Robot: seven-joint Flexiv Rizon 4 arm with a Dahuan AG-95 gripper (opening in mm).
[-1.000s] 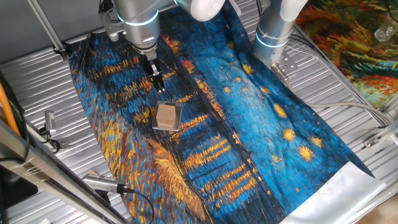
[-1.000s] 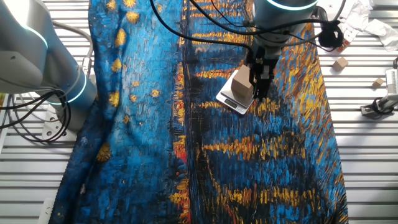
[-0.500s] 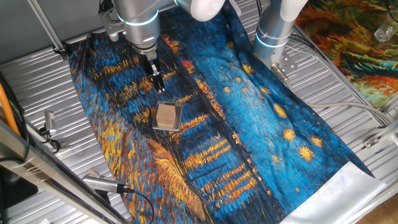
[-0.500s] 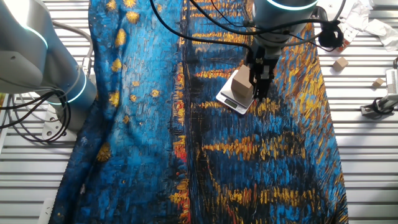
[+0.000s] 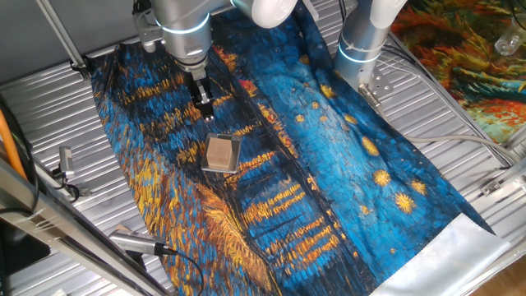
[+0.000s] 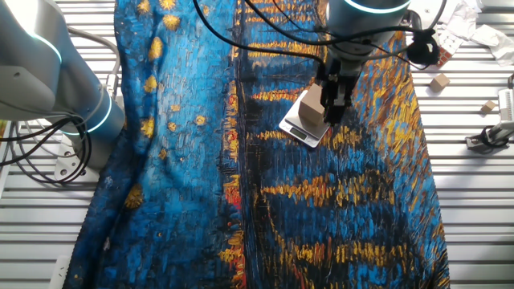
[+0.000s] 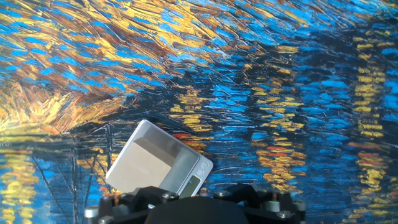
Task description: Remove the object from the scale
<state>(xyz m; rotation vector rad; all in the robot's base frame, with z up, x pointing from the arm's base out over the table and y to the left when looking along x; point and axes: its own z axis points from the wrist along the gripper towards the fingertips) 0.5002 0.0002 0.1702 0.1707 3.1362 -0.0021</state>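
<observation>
The tan block (image 5: pixel 219 152) sits on the grey scale (image 5: pixel 233 146), which lies on the blue-and-yellow cloth. Both show in the other fixed view, block (image 6: pixel 312 108) on scale (image 6: pixel 299 129), and in the hand view, block (image 7: pixel 138 168) on scale (image 7: pixel 185 163) at the bottom left. My gripper (image 5: pixel 203 105) hangs above the cloth just behind the block, clear of it, with its dark fingers close together and nothing between them. In the other fixed view the gripper (image 6: pixel 332 103) stands right beside the block. The hand view shows only the gripper body, not the fingertips.
A second arm's base (image 5: pixel 362 41) stands on the cloth's far side, also seen in the other fixed view (image 6: pixel 56 72). Small wooden blocks (image 6: pixel 438 82) lie on the ribbed metal table (image 6: pixel 474 201). Metal rods and cables (image 5: pixel 131 242) lie near the cloth's left edge.
My gripper has hardly moved. The block and scale have not moved.
</observation>
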